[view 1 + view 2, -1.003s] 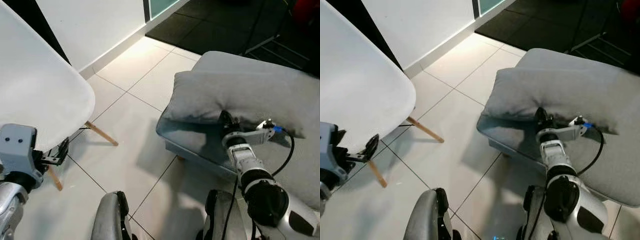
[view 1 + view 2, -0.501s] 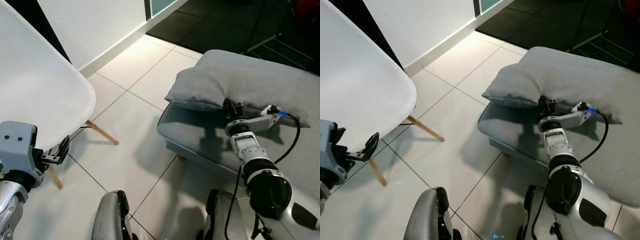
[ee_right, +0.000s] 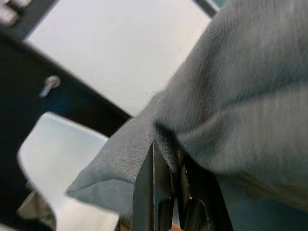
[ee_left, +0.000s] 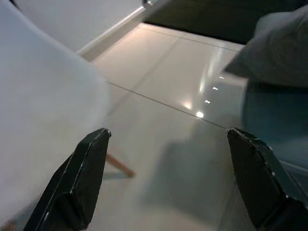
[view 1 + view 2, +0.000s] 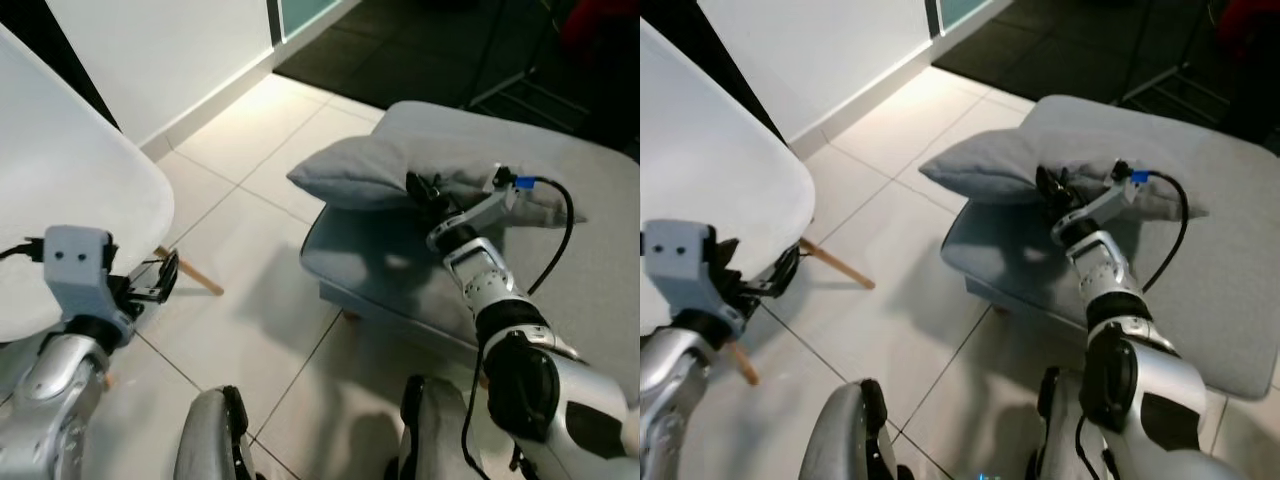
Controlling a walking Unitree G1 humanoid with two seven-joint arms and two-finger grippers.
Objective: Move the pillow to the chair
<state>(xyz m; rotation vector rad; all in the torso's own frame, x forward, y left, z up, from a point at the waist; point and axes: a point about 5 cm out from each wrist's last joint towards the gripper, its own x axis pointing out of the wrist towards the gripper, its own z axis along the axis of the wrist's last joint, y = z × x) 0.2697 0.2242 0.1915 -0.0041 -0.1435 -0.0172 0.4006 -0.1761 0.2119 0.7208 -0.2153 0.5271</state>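
Here, in the left eye view, the right tool (image 5: 425,192) pinches the near edge of the grey pillow (image 5: 400,165), which still rests partly on the sofa cushion (image 5: 400,270), not yet lifted clear. The right wrist view shows fabric bunched between closed fingers (image 3: 159,192). The left wrist view has the left tool (image 4: 168,180) spread wide and empty, well apart from the pillow, beside the white chair (image 4: 38,120), likely ready to assist.

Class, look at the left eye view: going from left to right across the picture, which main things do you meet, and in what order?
White chair → left gripper → grey pillow → right gripper, pinching the pillow's edge → blue connector on the right wrist's cable.
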